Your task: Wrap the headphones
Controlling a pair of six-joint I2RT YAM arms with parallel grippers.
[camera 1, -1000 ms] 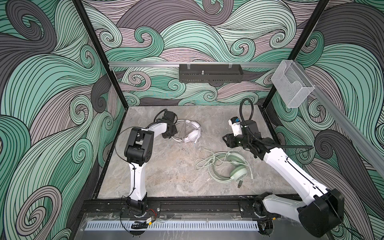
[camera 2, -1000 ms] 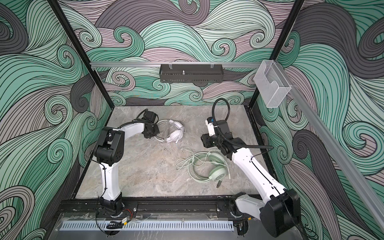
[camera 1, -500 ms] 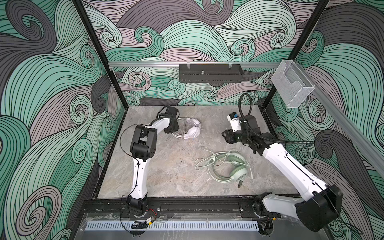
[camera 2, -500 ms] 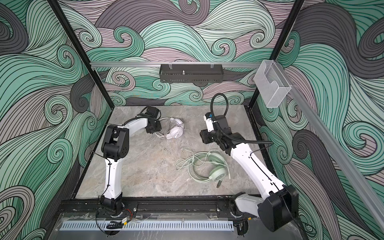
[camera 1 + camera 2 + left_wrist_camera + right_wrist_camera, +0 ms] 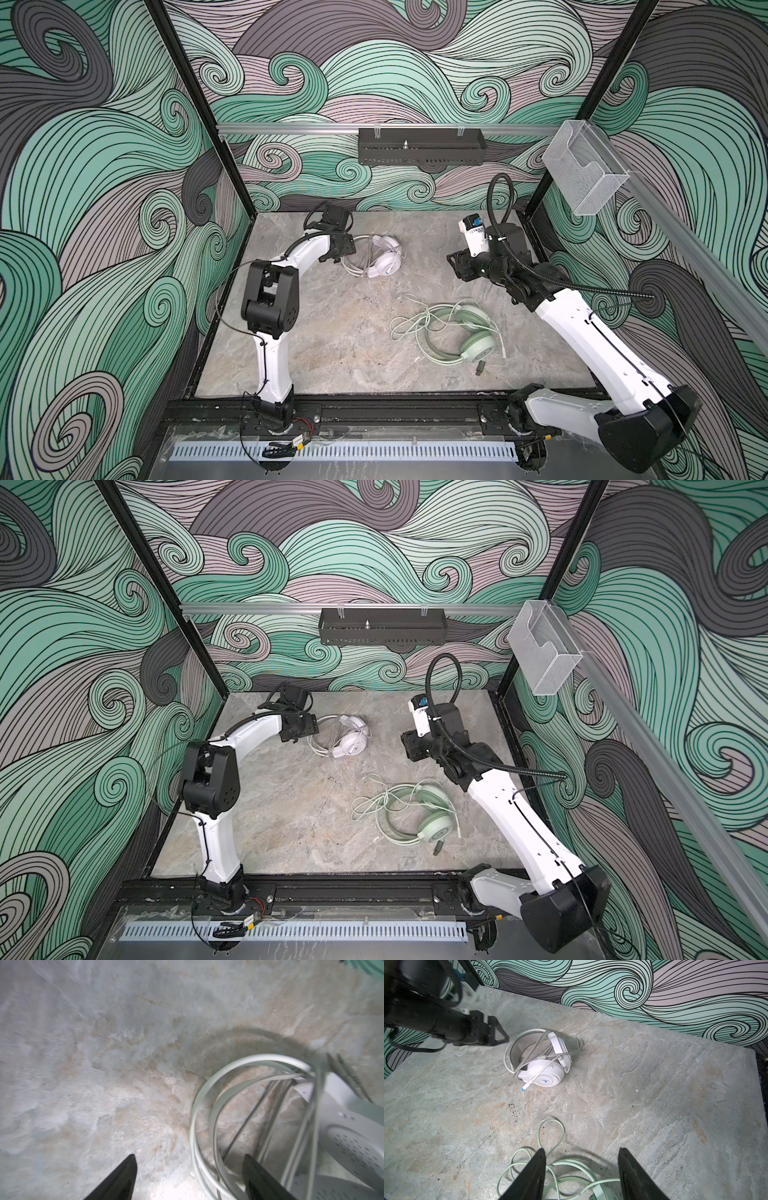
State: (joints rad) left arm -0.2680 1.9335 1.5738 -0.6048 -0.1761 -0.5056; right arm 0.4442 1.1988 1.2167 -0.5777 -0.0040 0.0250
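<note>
My left pincer point(image 5: 189, 1156) apart, empty, at white headset point(image 5: 544, 1072); right pincer point(image 5: 581, 1149) apart over mint cable point(image 5: 550, 1165). Risk: I snag a loop, undoing white wrap.

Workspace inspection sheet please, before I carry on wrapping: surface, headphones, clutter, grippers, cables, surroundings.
Surface: grey marbled tabletop, a few dark specks near the middle.
Job's things: white headphones at the back; green headphones nearer the front, on the right.
Clutter: nothing seen.
Grippers: left gripper open, right beside the white headband, not gripping it; right gripper open, empty, above the green cable.
Cables: white cable wound across its headband; green cable in loose loops on the tabletop, plug lying free.
Surroundings: wave-patterned walls; black tray on the back rail; clear bin on the right rail.
</note>
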